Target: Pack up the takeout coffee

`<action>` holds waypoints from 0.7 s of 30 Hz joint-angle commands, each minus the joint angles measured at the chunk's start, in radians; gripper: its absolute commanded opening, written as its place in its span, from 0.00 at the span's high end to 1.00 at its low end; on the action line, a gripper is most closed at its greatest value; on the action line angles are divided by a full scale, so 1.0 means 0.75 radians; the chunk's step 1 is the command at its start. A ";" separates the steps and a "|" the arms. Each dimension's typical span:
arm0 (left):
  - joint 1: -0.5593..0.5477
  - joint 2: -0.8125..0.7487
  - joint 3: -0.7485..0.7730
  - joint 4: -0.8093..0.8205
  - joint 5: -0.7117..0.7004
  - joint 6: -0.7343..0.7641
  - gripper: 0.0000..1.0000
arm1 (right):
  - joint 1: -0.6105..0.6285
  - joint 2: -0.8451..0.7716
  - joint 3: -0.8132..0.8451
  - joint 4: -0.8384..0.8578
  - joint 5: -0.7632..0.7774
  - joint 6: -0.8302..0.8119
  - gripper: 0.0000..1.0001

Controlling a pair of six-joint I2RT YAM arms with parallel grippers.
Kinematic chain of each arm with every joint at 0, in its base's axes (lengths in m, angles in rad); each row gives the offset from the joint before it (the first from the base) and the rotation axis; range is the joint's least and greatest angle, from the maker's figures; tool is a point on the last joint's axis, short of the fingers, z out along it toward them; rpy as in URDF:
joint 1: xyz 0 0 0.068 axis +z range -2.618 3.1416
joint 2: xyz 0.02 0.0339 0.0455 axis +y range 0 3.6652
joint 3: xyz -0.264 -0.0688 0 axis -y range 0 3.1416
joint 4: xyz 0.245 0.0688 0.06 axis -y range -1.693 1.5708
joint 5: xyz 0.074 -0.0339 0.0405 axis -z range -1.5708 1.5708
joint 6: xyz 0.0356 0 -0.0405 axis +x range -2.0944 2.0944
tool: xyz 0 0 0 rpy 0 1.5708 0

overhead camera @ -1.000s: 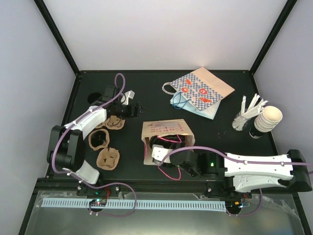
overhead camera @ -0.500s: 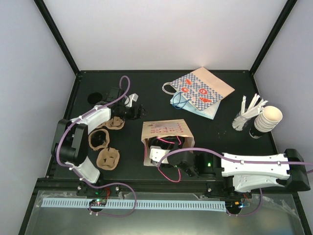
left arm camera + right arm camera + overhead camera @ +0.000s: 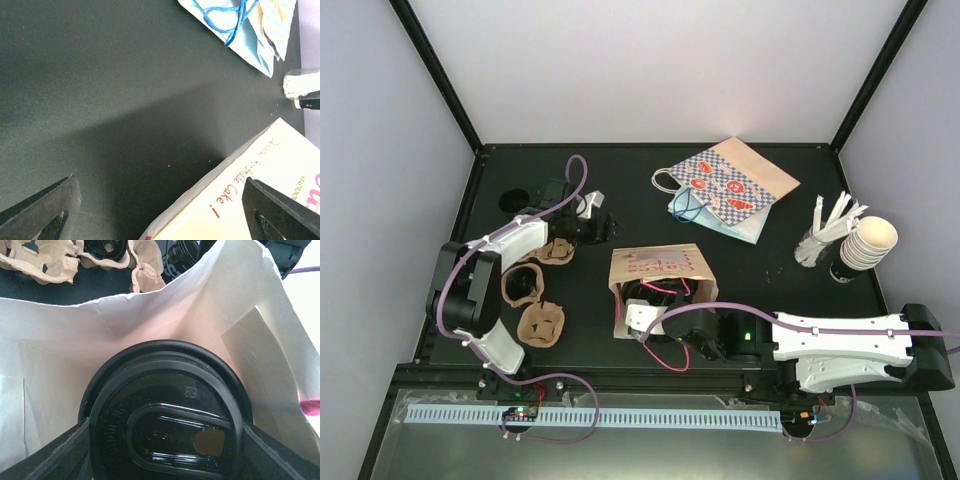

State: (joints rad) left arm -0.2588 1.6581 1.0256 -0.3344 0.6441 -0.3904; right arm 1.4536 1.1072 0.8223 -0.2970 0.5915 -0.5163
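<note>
1. Top external view:
   - The left gripper (image 3: 602, 226) sits in the upper left of the table (image 3: 620, 170), above the three pulp cup carriers (image 3: 542, 322). Whether its claw is open cannot be made out from here.
   - The pink-printed bag (image 3: 660, 262) is at centre frame, with its open mouth on the side toward the bottom edge.
   - The right gripper (image 3: 660, 293) reaches into that mouth from the lower right. What it holds is hidden in the dark opening.
   - Two patterned bags (image 3: 730, 190) lie flat at upper right.
   - A stack of cream cups (image 3: 868, 243) stands near the right edge, beside a holder of white sticks (image 3: 825, 228).

2. Left wrist view:
   - The left gripper (image 3: 157, 182) has its claw spread wide, one finger in each lower corner of the frame. Bare dark table and part of the pink-printed bag lie between the fingers.
   - The pink-printed bag (image 3: 270, 185) fills the lower right, just inside the right finger.
   - A blue bag with a cord handle (image 3: 240, 20) is at the top right.

3. Right wrist view:
   - The takeout coffee (image 3: 165, 440) is inside the pink-printed bag (image 3: 165, 325) and fills the lower centre of the frame. Its black lid faces the camera and hides the cup body.
   - The right gripper (image 3: 166, 425) has the cup in its claw. The fingers (image 3: 45, 460) stand partly apart and press against the lid rim on both sides.
   - The pulp cup carriers (image 3: 40, 260) show above the bag's edge at the top left.
</note>
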 commanded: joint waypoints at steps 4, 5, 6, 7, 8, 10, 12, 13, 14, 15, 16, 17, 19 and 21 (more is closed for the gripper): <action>-0.028 0.047 -0.021 0.058 0.054 -0.031 0.12 | 0.009 0.005 -0.002 0.037 -0.024 -0.010 0.57; -0.033 0.055 -0.022 0.065 0.058 -0.032 0.13 | 0.009 0.007 -0.002 0.041 -0.024 -0.013 0.57; -0.036 0.069 -0.021 0.071 0.061 -0.035 0.14 | 0.009 0.010 0.000 0.043 -0.024 -0.017 0.57; -0.040 0.078 -0.020 0.077 0.066 -0.037 0.15 | 0.009 0.014 -0.002 0.048 -0.024 -0.020 0.57; -0.042 0.089 -0.019 0.086 0.073 -0.042 0.15 | 0.009 0.020 -0.002 0.053 -0.023 -0.026 0.57; -0.050 0.115 -0.013 0.104 0.087 -0.047 0.16 | 0.009 0.029 -0.002 0.056 -0.024 -0.032 0.57; -0.059 0.144 0.000 0.112 0.102 -0.056 0.17 | 0.009 0.043 -0.002 0.055 -0.021 -0.037 0.57; -0.064 0.156 0.007 0.117 0.112 -0.057 0.17 | 0.009 0.049 -0.003 0.054 -0.020 -0.039 0.57; -0.070 0.167 0.017 0.119 0.114 -0.060 0.17 | 0.009 0.054 -0.007 0.053 -0.018 -0.041 0.57; -0.073 0.177 0.022 0.120 0.116 -0.060 0.18 | 0.009 0.058 -0.009 0.052 -0.016 -0.043 0.57; -0.077 0.186 0.026 0.123 0.116 -0.061 0.18 | 0.009 0.061 -0.012 0.052 -0.015 -0.044 0.57; -0.079 0.196 0.028 0.131 0.124 -0.064 0.18 | 0.009 0.061 -0.017 0.055 -0.015 -0.045 0.57; -0.082 0.216 0.027 0.148 0.159 -0.069 0.19 | 0.007 0.058 -0.028 0.064 -0.018 -0.050 0.57; -0.088 0.237 0.029 0.154 0.193 -0.066 0.19 | 0.000 0.060 -0.037 0.069 -0.026 -0.053 0.57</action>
State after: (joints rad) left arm -0.3130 1.8072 1.0122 -0.2592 0.7200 -0.4332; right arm 1.4536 1.1553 0.8154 -0.2813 0.5743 -0.5449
